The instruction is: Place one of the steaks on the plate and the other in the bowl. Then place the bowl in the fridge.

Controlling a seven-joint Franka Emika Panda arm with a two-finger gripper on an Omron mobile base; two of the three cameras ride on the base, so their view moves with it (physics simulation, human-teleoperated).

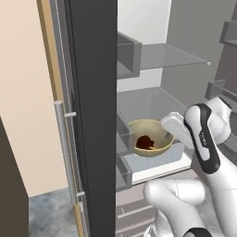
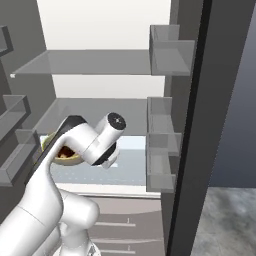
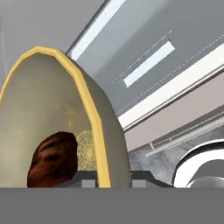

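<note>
Two doors of the tall grey steel fridge [image 1: 92, 92] stand open, the left one edge-on in the left base view with its vertical bar handle [image 1: 65, 152] facing the beige wall [image 1: 28, 92]. Inside, a clear upper shelf [image 1: 171, 58] spans the white back wall, and grey door bins [image 2: 162, 145] line the right door in the right base view. Below the open compartment, the lower drawers [image 2: 120, 220] show their fronts.

Held in the air in front of the lower shelf [image 1: 157, 162] is the wide rounded tan-yellow bowl [image 1: 150, 138], upright in the left base view. The white arm [image 1: 203, 139] reaches in from the right of that view, its hand meeting the bowl's right rim. In the right base view the arm covers most of the bowl [image 2: 67, 156], leaving a sliver of rim and inner wall showing.

Inside the bowl lies the dark reddish-brown steak [image 1: 145, 142], resting against the inner wall toward the bottom. The hand view shows the steak [image 3: 52, 159] low in the bowl [image 3: 52, 109], with the yellow rim running down between the fingertips.

The gripper [image 3: 114, 181] is pinched onto the bowl's rim, one fingertip inside the wall and one outside.
</note>
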